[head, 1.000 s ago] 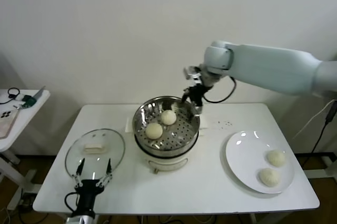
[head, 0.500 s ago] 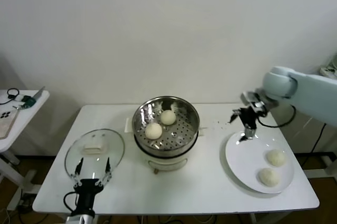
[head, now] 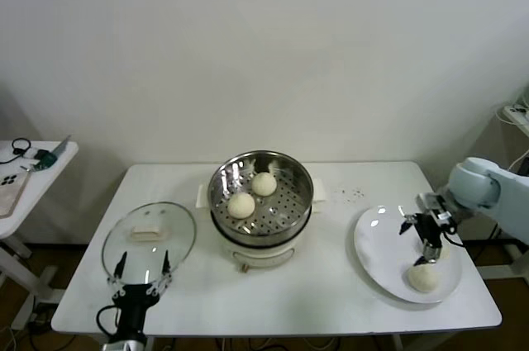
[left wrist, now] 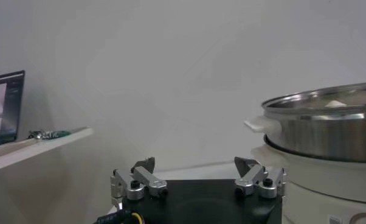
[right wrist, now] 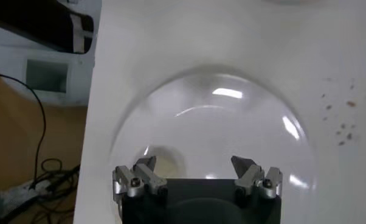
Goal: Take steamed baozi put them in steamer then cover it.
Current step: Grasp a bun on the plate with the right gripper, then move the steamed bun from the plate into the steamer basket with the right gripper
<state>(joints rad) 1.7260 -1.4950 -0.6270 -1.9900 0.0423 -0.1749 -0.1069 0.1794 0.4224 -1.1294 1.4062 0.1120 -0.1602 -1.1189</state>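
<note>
The steel steamer stands mid-table on its cream pot base, with two baozi inside. A third baozi lies on the white plate at the right. My right gripper hangs open and empty low over the plate, hiding the spot where a fourth bun lay. In the right wrist view the open gripper is over the plate, with a baozi showing beside one finger. My left gripper is parked open at the front left.
The round glass lid lies flat on the table left of the steamer, just beyond the left gripper. The left wrist view shows the steamer side-on. A small side table with gadgets stands at far left.
My right gripper has swung from the steamer's far rim across to the right and come down over the plate, still empty. The left arm has not moved.
</note>
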